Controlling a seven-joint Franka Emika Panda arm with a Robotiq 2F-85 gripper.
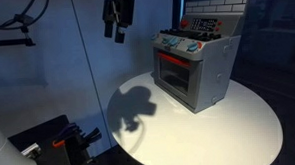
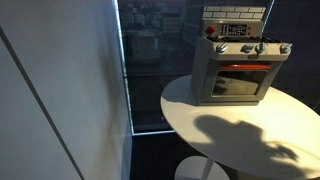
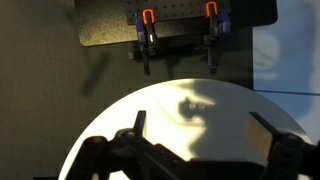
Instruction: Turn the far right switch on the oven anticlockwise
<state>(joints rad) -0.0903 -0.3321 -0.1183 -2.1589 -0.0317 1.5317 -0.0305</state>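
My pincer hangs released, jaws wide, at ten o'clock above the oven, probably high for a clear approach to the far right switch.

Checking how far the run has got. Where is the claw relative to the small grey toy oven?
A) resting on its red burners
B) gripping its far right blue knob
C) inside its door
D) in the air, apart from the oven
D: in an exterior view the claw hangs high above the round white table, apart from the small grey toy oven.
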